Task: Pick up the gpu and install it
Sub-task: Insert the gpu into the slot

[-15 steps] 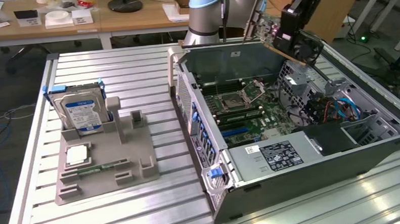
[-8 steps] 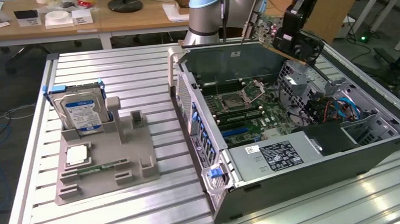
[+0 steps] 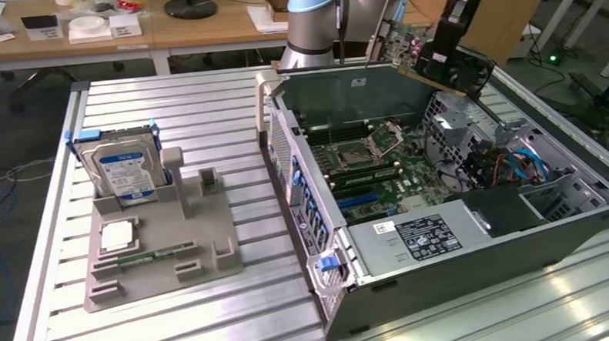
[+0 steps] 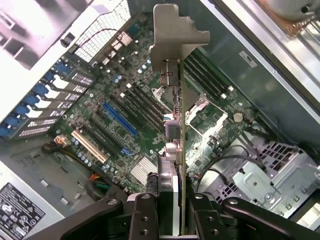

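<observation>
Now the gpu (image 3: pixel 438 57), a thin flat card with a black fan face and a brownish circuit-board back, hangs in the air in my grip. It is above the far wall of the open grey metal computer case (image 3: pixel 440 211), toward the corner on the exterior view's right, and touches nothing of the case. My gripper (image 4: pixel 171 220) is closed partway. Its two black fingers (image 4: pixel 144 215) press on the card's flat faces, one from each side, and the card's thickness sets how far apart they stand. I judge that this hold leaves the card's long edges and its silver metal bracket (image 4: pixel 175 35) free, so nothing of mine would stand between the card and a slot.

In the wrist view the card runs edge-on away from me, with the bracket at its far end. Below it lies the green motherboard (image 4: pixel 150 125) on the case floor. Its long blue expansion slot (image 4: pixel 120 119) is bare and well apart from the card, so the card is lifted but not yet seated.

The case lies on its side with the panel off, which I take to be what opens the board from above. It rests on the slatted aluminium table (image 3: pixel 178 107). Near the table's edge on the exterior view's left, a grey plastic holder (image 3: pixel 205 236) carries a silver blue-labelled hard drive (image 3: pixel 125 167) upright and a narrow green memory stick (image 3: pixel 144 257) lying flat.
</observation>
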You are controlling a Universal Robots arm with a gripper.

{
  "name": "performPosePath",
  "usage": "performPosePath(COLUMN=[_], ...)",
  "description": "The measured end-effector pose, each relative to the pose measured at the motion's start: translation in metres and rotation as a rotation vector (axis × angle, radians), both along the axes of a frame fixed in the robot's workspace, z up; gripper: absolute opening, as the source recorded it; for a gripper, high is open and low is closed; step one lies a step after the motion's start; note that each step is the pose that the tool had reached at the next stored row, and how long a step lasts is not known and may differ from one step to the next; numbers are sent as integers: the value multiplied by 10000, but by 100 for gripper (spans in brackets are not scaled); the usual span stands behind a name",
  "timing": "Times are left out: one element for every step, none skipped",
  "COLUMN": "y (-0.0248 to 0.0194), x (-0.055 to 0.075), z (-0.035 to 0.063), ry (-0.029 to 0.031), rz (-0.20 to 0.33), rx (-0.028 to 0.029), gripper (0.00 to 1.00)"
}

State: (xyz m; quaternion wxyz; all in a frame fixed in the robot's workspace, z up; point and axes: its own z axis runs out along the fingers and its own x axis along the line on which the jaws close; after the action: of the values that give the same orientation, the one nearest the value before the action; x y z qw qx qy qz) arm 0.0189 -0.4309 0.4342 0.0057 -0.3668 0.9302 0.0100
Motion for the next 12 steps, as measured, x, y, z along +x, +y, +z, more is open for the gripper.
performPosePath(y=[0,0,0,0,0,0,0,0,0,0,0,0], x=[0,0,0,0,0,0,0,0,0,0,0,0], z=[0,0,0,0,0,0,0,0,0,0,0,0], ry=[0,0,0,1,0,1,0,0,1,0,0,0], rz=[128,257,383,510,637,777,914,1051,1189,1325,1461,1595], rx=[1,0,0,0,0,0,1,0,0,0,0,0], gripper=[28,28,28,28,28,28,28,28,28,28,28,28])
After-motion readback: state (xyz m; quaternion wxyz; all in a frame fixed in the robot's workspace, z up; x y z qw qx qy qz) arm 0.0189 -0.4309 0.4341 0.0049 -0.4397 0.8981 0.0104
